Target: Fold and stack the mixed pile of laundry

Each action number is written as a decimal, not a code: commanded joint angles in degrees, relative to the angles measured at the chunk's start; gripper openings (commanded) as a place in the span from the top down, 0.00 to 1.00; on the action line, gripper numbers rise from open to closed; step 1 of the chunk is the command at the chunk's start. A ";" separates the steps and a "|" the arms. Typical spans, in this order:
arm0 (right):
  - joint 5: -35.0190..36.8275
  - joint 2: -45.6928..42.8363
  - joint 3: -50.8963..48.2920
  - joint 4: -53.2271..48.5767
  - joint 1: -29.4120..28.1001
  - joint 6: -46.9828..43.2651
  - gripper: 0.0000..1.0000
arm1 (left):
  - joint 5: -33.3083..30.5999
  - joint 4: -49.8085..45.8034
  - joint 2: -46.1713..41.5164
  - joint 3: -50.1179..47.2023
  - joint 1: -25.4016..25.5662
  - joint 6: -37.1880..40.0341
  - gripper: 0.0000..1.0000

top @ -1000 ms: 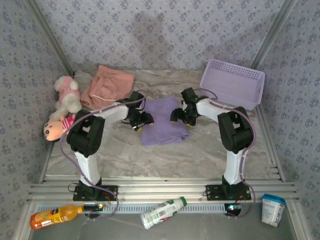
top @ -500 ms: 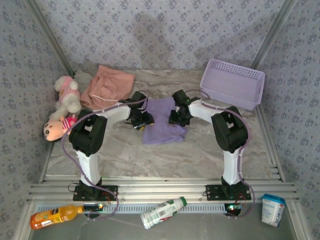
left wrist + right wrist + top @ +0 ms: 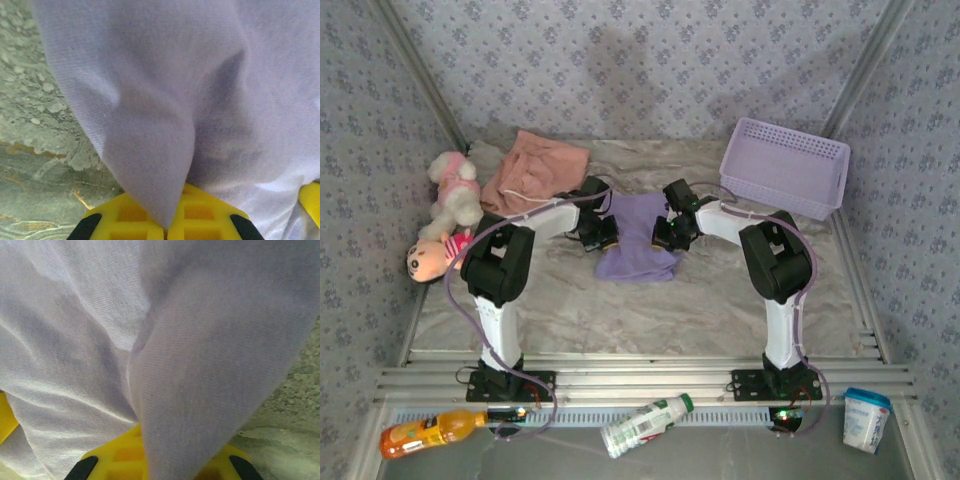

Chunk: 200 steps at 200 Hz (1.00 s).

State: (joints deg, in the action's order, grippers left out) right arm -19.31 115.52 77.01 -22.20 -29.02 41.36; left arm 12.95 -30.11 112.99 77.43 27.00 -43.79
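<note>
top external shows left gripper (image 3: pixel 604 238) and right gripper (image 3: pixel 663 236) each clamped on the lavender shirt (image 3: pixel 636 258), bottle (image 3: pixel 645 425) label unreadable.

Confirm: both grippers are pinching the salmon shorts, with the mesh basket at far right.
Wrong garment. The left gripper and right gripper are pinching the lavender shirt, as both wrist views show; the mesh basket is at far right.

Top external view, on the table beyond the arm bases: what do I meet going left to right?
Pink-and-white plush toys → salmon-pink fabric shorts → crumpled lavender fabric shirt → lavender plastic mesh basket.
</note>
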 commanded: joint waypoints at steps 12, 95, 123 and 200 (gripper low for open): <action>-1.56 -2.30 0.72 1.48 -0.02 4.75 1.00 | -4.89 -8.24 -2.17 6.84 -0.88 4.80 1.00; -0.64 -0.37 9.10 11.76 -1.59 12.87 1.00 | -16.17 -27.40 1.46 29.52 -3.37 19.06 1.00; 0.38 3.14 12.67 17.83 -3.59 16.11 1.00 | -17.08 -30.50 2.54 33.99 -6.38 23.14 1.00; 3.24 23.54 36.42 34.37 -9.38 23.11 1.00 | -16.01 -34.45 8.18 50.55 -17.78 35.10 1.00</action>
State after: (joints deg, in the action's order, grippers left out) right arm -18.17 133.14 103.85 3.88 -36.97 61.58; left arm -2.66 -61.87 119.24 121.05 12.16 -14.63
